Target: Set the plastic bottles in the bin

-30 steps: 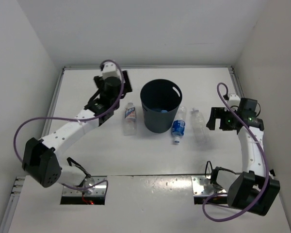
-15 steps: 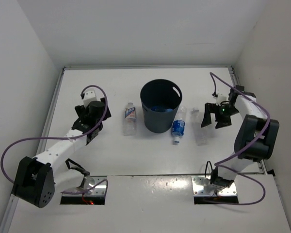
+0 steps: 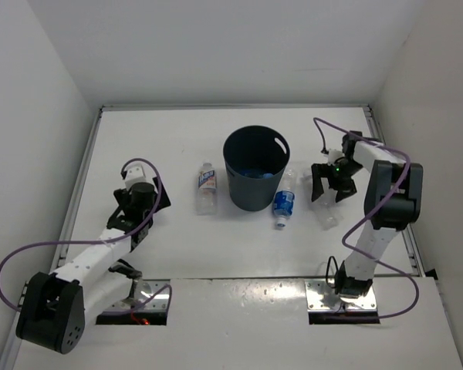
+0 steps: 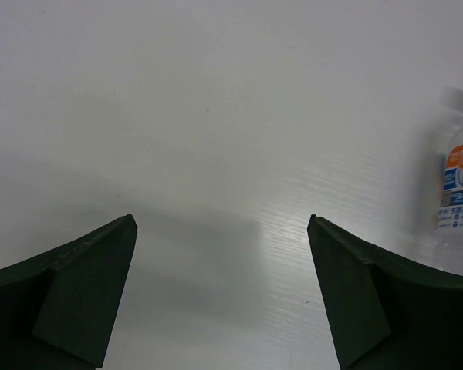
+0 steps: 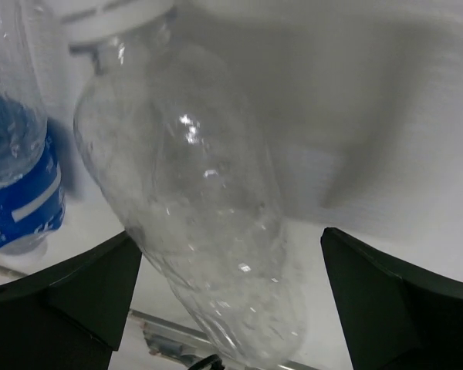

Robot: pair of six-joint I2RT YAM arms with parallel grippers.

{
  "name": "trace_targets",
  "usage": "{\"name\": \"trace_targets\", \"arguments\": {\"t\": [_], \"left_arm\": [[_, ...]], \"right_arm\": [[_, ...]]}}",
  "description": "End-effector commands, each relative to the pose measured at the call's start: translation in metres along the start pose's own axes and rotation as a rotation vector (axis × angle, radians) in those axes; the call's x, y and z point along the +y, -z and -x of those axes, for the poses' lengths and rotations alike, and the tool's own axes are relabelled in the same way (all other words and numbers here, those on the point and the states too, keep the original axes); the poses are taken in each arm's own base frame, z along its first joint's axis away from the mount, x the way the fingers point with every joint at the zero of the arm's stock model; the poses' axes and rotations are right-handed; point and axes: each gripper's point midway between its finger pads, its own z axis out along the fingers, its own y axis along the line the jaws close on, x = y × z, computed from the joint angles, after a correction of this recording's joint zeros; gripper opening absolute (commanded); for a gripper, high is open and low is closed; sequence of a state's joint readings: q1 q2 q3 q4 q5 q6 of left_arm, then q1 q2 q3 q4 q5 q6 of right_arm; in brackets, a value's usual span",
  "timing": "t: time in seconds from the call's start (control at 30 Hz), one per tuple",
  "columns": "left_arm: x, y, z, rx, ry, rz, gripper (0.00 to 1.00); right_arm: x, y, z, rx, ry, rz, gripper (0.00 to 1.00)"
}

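Note:
The dark round bin (image 3: pixel 234 185) stands upright mid-table with something blue showing at its bottom. A white-labelled plastic bottle (image 3: pixel 207 187) lies left of it; it also shows at the right edge of the left wrist view as the labelled bottle (image 4: pixel 459 193). A blue-labelled bottle (image 3: pixel 285 201) (image 5: pixel 15 177) lies just right of the bin. Beside that lies an unlabelled clear bottle (image 3: pixel 325 213) (image 5: pixel 193 208). My right gripper (image 3: pixel 326 185) (image 5: pixel 230 233) hangs open over it, a finger on each side. My left gripper (image 3: pixel 135 204) (image 4: pixel 221 223) is open over bare table, well left of the bottles.
White walls close in the table at the back and on both sides. Metal base plates (image 3: pixel 135 302) (image 3: pixel 341 296) sit at the near edge. Purple cables loop off both arms.
The left arm has drawn back from beside the bin toward the near left. The right gripper has swung left and now straddles the unlabelled bottle. The bottles have not moved.

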State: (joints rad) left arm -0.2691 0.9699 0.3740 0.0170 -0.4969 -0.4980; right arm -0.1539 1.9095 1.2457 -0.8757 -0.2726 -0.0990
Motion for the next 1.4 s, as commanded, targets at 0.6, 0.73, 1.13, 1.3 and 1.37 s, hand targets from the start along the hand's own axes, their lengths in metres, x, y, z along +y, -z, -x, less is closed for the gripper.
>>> {"name": "trace_targets", "arguments": {"t": [0.6, 0.73, 1.13, 1.3, 1.37], "left_arm": [[-0.028, -0.011, 0.007, 0.027, 0.026, -0.144, 1.0], [-0.025, -0.013, 0.006, 0.033, 0.027, -0.133, 1.0], [-0.024, -0.017, -0.001, 0.077, 0.03, -0.142, 1.0], [-0.025, -0.019, -0.005, 0.097, 0.014, -0.144, 1.0], [-0.026, -0.019, -0.001, 0.088, 0.008, -0.147, 1.0]], "right_arm": [[0.006, 0.094, 0.036, -0.29, -0.058, 0.133, 0.42], [0.026, 0.127, 0.031, -0.397, 0.03, 0.184, 0.42], [0.12, 0.313, 0.09, -1.112, 0.164, 0.136, 0.29], [0.192, 0.37, 0.103, -1.363, 0.213, 0.346, 0.29], [0.224, 0.369, 0.106, -1.374, 0.258, 0.431, 0.29]]}}
